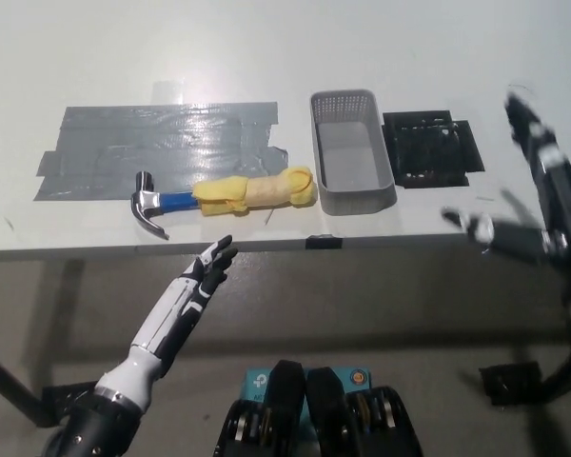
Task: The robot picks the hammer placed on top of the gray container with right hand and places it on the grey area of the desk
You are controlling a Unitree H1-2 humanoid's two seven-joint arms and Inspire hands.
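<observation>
The hammer (224, 197), with a steel claw head, blue shaft and yellow-wrapped grip, lies flat on the white desk. Its head rests on the lower edge of the grey taped area (152, 148) and its grip points right toward the grey container (350, 152), which holds nothing. My black right hand (533, 205) hangs open at the far right, raised above the desk and well clear of the hammer. My white left hand (205, 276) rests open below the desk edge, beneath the hammer.
A black patch (430, 146) lies on the desk right of the container. The desk's front edge (266, 248) runs across the picture, with floor below it. A small dark clip (324, 242) sits on that edge.
</observation>
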